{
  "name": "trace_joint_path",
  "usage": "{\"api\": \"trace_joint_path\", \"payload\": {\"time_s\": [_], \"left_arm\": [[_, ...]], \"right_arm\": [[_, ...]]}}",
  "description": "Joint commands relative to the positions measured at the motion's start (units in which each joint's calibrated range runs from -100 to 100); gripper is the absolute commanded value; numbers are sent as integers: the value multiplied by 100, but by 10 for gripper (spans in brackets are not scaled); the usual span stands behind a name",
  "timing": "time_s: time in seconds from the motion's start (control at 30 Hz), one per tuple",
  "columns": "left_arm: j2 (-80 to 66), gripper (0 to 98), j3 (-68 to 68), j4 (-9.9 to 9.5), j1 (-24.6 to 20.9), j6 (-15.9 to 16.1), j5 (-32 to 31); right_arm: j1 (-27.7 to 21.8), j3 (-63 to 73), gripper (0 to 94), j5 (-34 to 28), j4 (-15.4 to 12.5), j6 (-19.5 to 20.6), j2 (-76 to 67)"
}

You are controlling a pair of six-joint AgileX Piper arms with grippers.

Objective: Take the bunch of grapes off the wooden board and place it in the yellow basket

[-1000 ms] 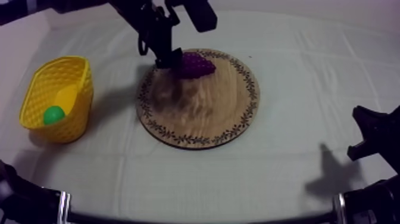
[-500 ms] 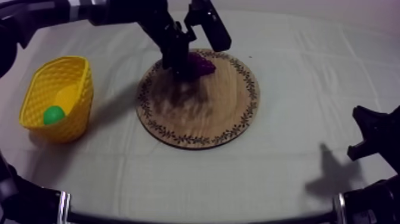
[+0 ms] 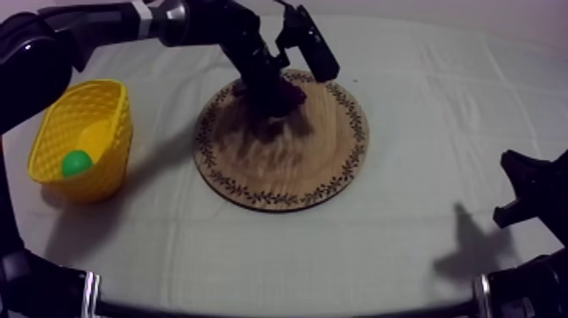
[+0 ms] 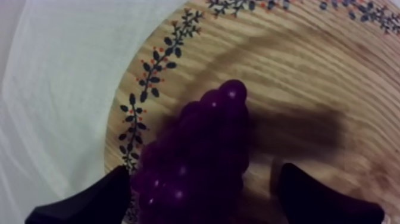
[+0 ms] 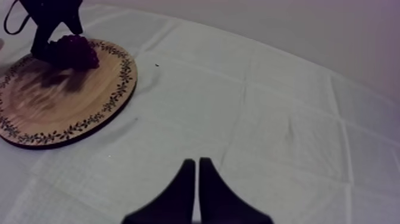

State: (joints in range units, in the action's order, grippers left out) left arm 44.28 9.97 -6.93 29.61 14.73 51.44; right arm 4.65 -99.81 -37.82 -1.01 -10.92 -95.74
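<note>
Slanted overhead, two wrists; common board (image 3: pixel 287 165)

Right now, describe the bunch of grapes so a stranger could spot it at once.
Find the round wooden board with the patterned rim on the table. Near its far edge, inside the open left claw, lies the bunch of grapes: the only fruit on it, dark purple and knobbly.

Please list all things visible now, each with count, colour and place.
wooden board: 1, light brown, patterned rim, middle of the table.
bunch of grapes: 1, purple, on the board near its far rim.
yellow basket: 1, yellow, left side of the table.
green fruit: 1, green, inside the basket.
cloth: 1, grey-white, over the table.
left claw: 1, black, open, a finger at each side of the grapes.
right claw: 1, black, shut, over bare cloth.
</note>
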Motion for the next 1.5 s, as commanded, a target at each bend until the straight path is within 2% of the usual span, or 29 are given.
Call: {"api": "trace_joint_path", "payload": {"time_s": [0.0,0.27,0.6,0.7,0.9,1.2,1.47], "left_arm": [[32,916,26,-3,-3,4,0],[173,829,70,-6,-4,-14,-16],[220,537,-23,26,-42,50,-175],[172,490,-103,38,-61,78,-214],[-252,487,-379,114,-108,109,-203],[-1779,468,-1120,345,-265,207,287],[-3552,455,-2230,628,-648,183,1278]], "right_arm": [[2,3,4,0,1,1,-1],[2,3,4,0,1,1,-1],[2,3,4,0,1,1,-1],[2,3,4,0,1,1,-1],[2,3,4,0,1,1,-1],[2,3,4,0,1,1,-1],[2,3,4,0,1,1,-1]]}}
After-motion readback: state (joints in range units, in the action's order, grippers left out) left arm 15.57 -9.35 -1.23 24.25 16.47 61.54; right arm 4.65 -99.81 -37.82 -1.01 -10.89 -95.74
